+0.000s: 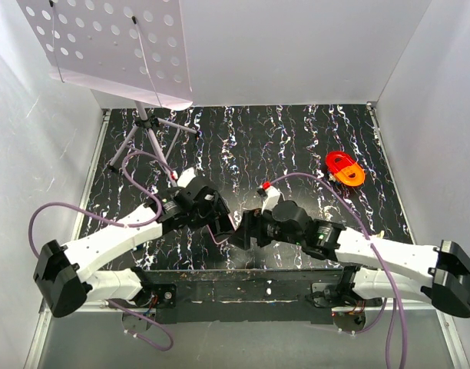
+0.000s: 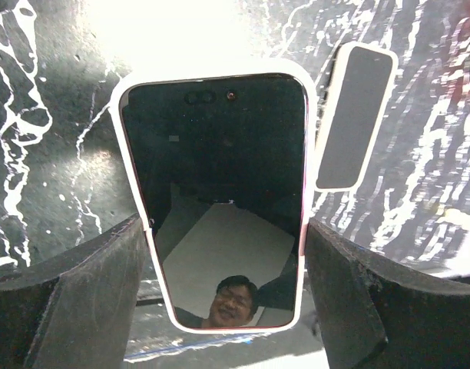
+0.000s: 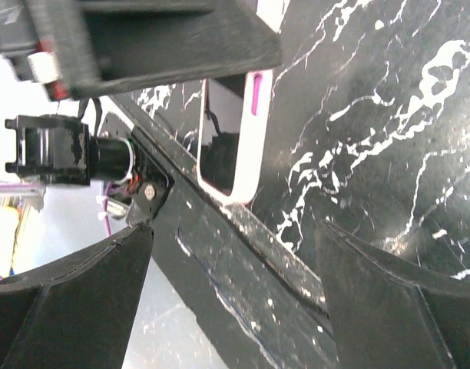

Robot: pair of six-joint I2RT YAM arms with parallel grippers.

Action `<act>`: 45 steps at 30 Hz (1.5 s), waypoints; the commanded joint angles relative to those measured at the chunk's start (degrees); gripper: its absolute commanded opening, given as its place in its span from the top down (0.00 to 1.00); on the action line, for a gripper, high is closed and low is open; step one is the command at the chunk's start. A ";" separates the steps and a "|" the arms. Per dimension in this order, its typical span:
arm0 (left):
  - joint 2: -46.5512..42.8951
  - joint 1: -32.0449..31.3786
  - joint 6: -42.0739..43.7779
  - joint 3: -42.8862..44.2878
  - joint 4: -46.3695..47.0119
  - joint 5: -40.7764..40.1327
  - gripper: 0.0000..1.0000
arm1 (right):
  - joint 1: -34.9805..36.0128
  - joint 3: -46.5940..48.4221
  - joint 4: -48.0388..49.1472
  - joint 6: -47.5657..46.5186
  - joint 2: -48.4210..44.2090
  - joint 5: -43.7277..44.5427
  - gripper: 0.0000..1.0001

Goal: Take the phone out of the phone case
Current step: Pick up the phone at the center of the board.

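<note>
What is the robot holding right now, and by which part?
The left gripper clamps the white case, with the black-screened phone inside it, by its long side edges near the middle. The right gripper is open and empty.

In the right wrist view, the left end effector (image 3: 181,54) hides much of the phone (image 3: 220,146).

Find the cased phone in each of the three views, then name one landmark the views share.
Top external: low centre, largely hidden from above.
Left wrist: the cased phone fills the centre, screen toward the camera, gripped between the jaws.
Right wrist: its white edge sits upper centre, beyond the open jaws.
Shared landmark: the black marbled tabletop.
</note>
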 commanded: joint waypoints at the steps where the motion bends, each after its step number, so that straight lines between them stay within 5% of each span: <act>1: -4.89 2.14 -6.88 0.89 0.28 3.66 1.00 | 0.74 1.10 12.78 3.34 4.81 6.75 0.09; 9: -9.72 3.37 -10.65 -0.78 1.15 4.98 1.00 | 0.74 0.04 24.47 5.37 10.18 8.53 0.31; 12: -10.43 3.37 -11.63 -2.01 1.15 4.46 1.00 | 0.74 2.67 24.75 3.88 14.22 3.00 0.56; 15: -11.05 3.29 -11.72 -2.37 0.98 3.23 1.00 | 0.74 4.26 26.05 3.35 17.12 -2.45 0.70; 17: -11.49 3.37 -10.15 -2.19 2.03 2.79 1.00 | 0.66 4.53 25.89 3.52 17.31 -2.65 0.94; 18: -11.75 3.29 -8.22 -1.93 3.08 2.87 0.85 | 0.65 4.18 25.89 3.61 16.70 -2.30 0.99; 20: -11.84 3.29 -3.74 -0.71 3.97 2.79 0.24 | 0.22 2.77 26.93 3.61 15.03 -2.73 0.99; 21: -12.10 3.29 -1.46 0.17 3.79 2.87 0.02 | -0.39 1.90 27.46 3.78 14.06 -3.78 0.99; 29: -27.20 3.90 9.02 -6.31 12.65 4.98 0.02 | -10.14 -6.27 31.24 12.65 3.61 -13.96 0.99; 33: -32.49 4.51 7.62 -10.18 17.05 5.68 0.02 | -14.37 -9.80 33.36 15.56 -3.77 -16.79 0.99; 41: -23.46 9.52 5.95 -10.62 28.12 23.06 0.02 | -19.03 -11.55 27.03 16.26 -16.17 -17.23 0.99; 45: -18.97 11.81 1.92 -14.13 41.01 32.56 0.02 | -19.21 -12.43 28.26 16.88 -18.38 -17.50 0.99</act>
